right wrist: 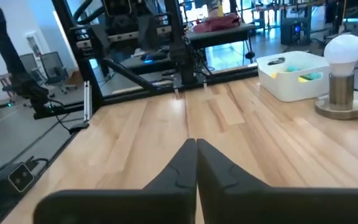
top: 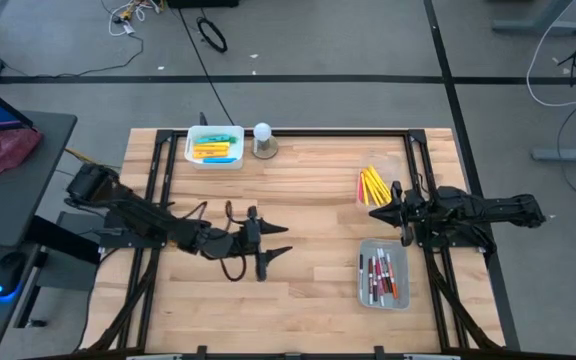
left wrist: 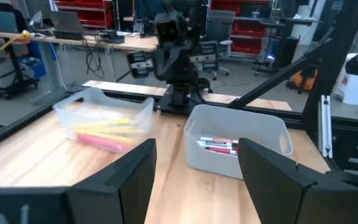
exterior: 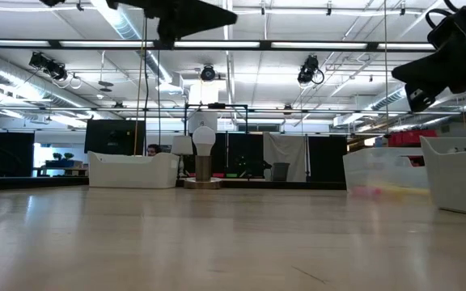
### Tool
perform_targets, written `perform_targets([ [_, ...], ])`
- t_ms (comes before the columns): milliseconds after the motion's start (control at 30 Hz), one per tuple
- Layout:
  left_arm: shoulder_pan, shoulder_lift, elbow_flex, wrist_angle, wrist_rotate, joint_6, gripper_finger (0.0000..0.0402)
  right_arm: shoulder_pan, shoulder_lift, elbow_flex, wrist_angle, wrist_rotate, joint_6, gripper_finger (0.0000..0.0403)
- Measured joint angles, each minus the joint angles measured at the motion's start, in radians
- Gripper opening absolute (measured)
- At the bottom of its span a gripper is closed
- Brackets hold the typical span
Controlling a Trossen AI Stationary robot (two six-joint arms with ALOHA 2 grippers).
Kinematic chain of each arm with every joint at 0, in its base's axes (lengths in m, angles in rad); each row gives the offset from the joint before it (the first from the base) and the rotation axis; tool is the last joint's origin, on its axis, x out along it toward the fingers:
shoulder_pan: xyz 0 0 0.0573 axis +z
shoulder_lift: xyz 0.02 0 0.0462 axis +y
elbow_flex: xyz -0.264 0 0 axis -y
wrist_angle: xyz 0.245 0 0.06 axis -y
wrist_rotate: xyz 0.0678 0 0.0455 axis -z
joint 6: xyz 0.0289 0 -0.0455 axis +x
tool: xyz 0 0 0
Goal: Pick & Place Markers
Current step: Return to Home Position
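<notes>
High view, my left gripper (top: 286, 240): fingers spread wide, holding nothing, above the table (top: 308, 190).
My right gripper (top: 374, 213): fingers pressed together (empty), beside the transparent bin (top: 396, 170).
Markers (top: 382, 277): lying in the white bin (top: 190, 160), transparent bin and grey bin (top: 384, 305).

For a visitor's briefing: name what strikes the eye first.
Markers sorted in three bins: a white bin beside a bulb at the high view's top, a transparent bin of yellow pens and a grey bin on the right. The left pincer hangs open mid-table; the right pincer, shut, between the right bins.
</notes>
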Motion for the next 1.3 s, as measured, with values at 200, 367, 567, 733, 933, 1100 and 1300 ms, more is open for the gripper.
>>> perform_targets([
  [200, 0.012, -0.170, -0.153, -0.005, -0.010, 0.010, 0.0232, 0.000, 0.001, -0.061, 0.158, -0.020, -0.037, 0.0005],
  [367, 0.022, -0.330, -0.279, 0.001, -0.058, -0.018, 0.0232, 0.001, 0.010, -0.060, 0.163, -0.020, -0.053, 0.0010],
  [567, 0.030, -0.551, -0.436, -0.001, -0.051, -0.019, 0.0231, 0.001, 0.027, -0.059, 0.163, -0.020, -0.074, 0.0011],
  [733, 0.031, -0.736, -0.559, -0.008, -0.031, -0.016, 0.0215, 0.001, 0.032, -0.059, 0.162, -0.020, -0.074, 0.0011],
  [933, 0.049, -0.954, -0.661, -0.068, -0.072, 0.035, 0.0120, 0.001, 0.032, -0.059, 0.163, -0.020, -0.075, 0.0011],
  [1100, 0.130, -1.109, -0.668, -0.239, -0.011, 0.043, 0.0014, 0.001, 0.032, -0.059, 0.163, -0.020, -0.074, 0.0011],
  [1300, 0.285, -1.254, -0.668, -0.452, 0.229, 0.058, 0.0004, 0.001, 0.032, -0.058, 0.163, -0.020, -0.075, 0.0011],
])
